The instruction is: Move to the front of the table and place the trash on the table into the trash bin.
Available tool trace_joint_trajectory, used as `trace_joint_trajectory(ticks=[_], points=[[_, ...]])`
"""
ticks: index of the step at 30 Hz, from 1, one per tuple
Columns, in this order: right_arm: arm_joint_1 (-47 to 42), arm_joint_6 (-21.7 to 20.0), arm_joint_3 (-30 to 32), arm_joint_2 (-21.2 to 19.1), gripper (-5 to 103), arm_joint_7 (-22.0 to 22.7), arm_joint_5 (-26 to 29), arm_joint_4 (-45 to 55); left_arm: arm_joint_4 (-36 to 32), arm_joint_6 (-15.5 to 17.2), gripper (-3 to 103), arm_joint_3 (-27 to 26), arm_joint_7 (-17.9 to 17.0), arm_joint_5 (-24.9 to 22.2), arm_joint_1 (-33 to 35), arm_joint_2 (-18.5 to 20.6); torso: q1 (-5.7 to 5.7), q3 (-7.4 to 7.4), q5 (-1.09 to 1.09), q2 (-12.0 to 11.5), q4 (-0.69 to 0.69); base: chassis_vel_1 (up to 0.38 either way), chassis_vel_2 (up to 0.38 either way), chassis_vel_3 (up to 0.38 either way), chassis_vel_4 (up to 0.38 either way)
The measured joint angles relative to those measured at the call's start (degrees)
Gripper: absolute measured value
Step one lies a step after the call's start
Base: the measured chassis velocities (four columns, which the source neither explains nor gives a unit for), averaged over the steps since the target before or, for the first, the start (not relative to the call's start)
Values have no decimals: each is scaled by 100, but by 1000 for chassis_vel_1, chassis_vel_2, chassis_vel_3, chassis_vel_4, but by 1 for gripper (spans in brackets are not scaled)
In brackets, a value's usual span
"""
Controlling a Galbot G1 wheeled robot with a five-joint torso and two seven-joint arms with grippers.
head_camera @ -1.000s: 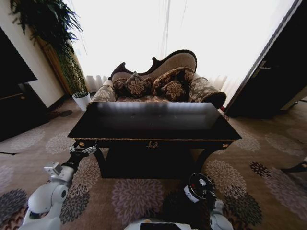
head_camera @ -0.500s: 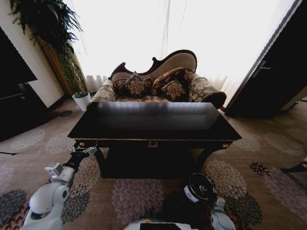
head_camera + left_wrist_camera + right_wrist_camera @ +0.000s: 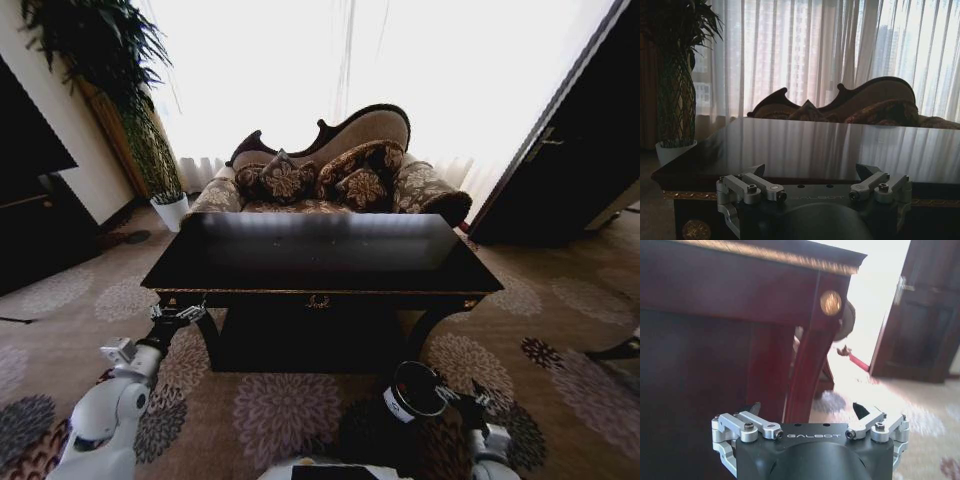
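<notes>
The table (image 3: pixel 320 262), dark wood with a glossy black top, stands straight ahead, a small gold ornament (image 3: pixel 318 300) at mid-front. The trash is out of view. The trash bin (image 3: pixel 415 390), black with a white label, sits on the carpet before the table's right half. My left gripper (image 3: pixel 180 315) hangs open at the table's front left corner; in the left wrist view it (image 3: pixel 811 172) faces the table top (image 3: pixel 830 145) at edge height. My right gripper (image 3: pixel 470 402) is just right of the bin, and in the right wrist view it (image 3: pixel 807 410) stands open, facing a carved table leg (image 3: pixel 807 375).
A patterned sofa (image 3: pixel 330 170) with cushions stands behind the table against bright curtained windows. A white plant pot (image 3: pixel 170 210) with a tall plant is at the back left beside a dark cabinet (image 3: pixel 30 220). A dark door (image 3: pixel 580 160) is on the right. Flowered carpet surrounds the table.
My right arm has risen, and its gripper now shows beside the bin. The left arm has shifted slightly lower. The table and bin have stayed put.
</notes>
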Motion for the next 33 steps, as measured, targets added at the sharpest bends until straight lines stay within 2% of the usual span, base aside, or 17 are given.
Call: trace_joint_trajectory(ticks=[3,9,12,20,24,29,33], points=[[-337,315,150,17,100,-198,89,325,30,-19,100,2,-19,-7,-2,24,0,0,0,0,-1,0,0,0,0],[-594,353,218,119,100,-124,534,1047,30,-30,100,7,-24,-12,14,22,0,0,0,0,0,0,0,0,0],[-703,184,281,268,100,118,765,1735,15,-47,100,26,-25,-8,47,-60,0,0,-2,0,1,0,0,0,0],[-895,-106,614,391,100,344,1147,2949,-137,-57,100,20,-26,-7,113,-129,-1,0,-2,0,1,0,0,0,0],[-979,-277,593,351,100,465,1244,3481,-203,-58,100,7,-26,-13,122,-130,0,0,-3,0,0,0,0,0,0],[-846,-690,192,210,100,632,1267,4093,-379,-59,100,11,-56,2,168,-271,0,0,-2,0,1,0,0,0,0],[-563,-1054,39,-16,100,785,1350,4334,-726,-31,100,-69,-306,31,300,-408,0,0,0,0,1,0,0,0,0]])
